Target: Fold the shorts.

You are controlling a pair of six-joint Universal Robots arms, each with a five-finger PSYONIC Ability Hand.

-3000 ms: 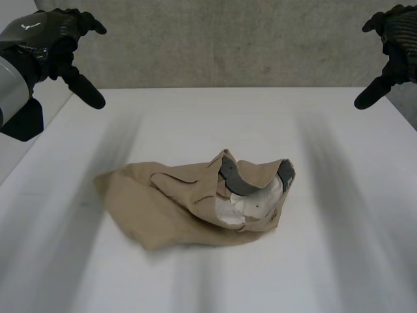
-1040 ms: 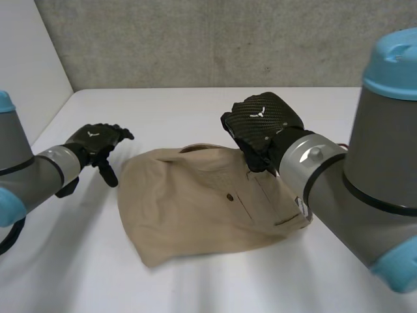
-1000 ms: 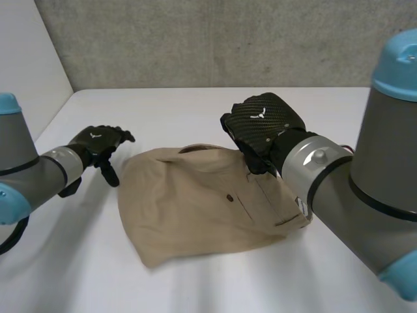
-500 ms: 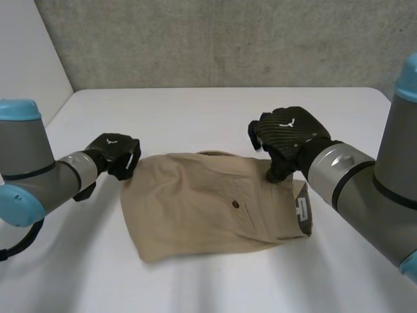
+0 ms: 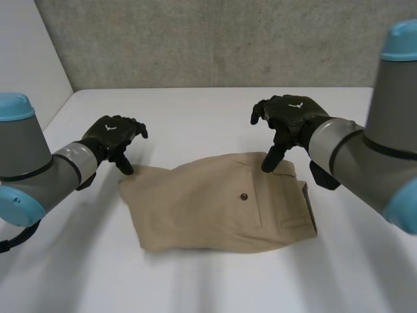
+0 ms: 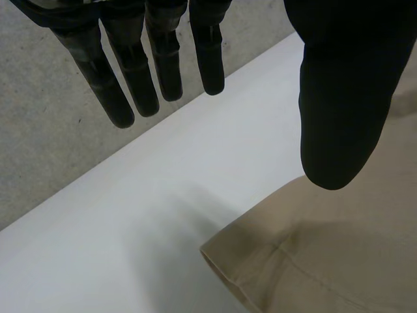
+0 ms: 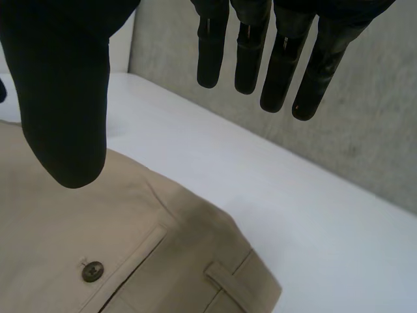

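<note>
Shorts [image 5: 221, 205], underside out of sight

Lab-like test bench — bare white table [image 5: 215, 111], raw concrete wall [image 5: 215, 42], grey robot arms [image 5: 352, 153]

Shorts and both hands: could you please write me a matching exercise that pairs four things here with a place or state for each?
Things
1. left hand
2. right hand
3. shorts
4. button

Place or state
A. open, at the waistband end near the belt loop
B. tan, lying flat on the white table
C. small, round, darker than the cloth around it
D. open, at the hem corner

Pairs: 1-D, 2-A, 3-B, 4-C
</note>
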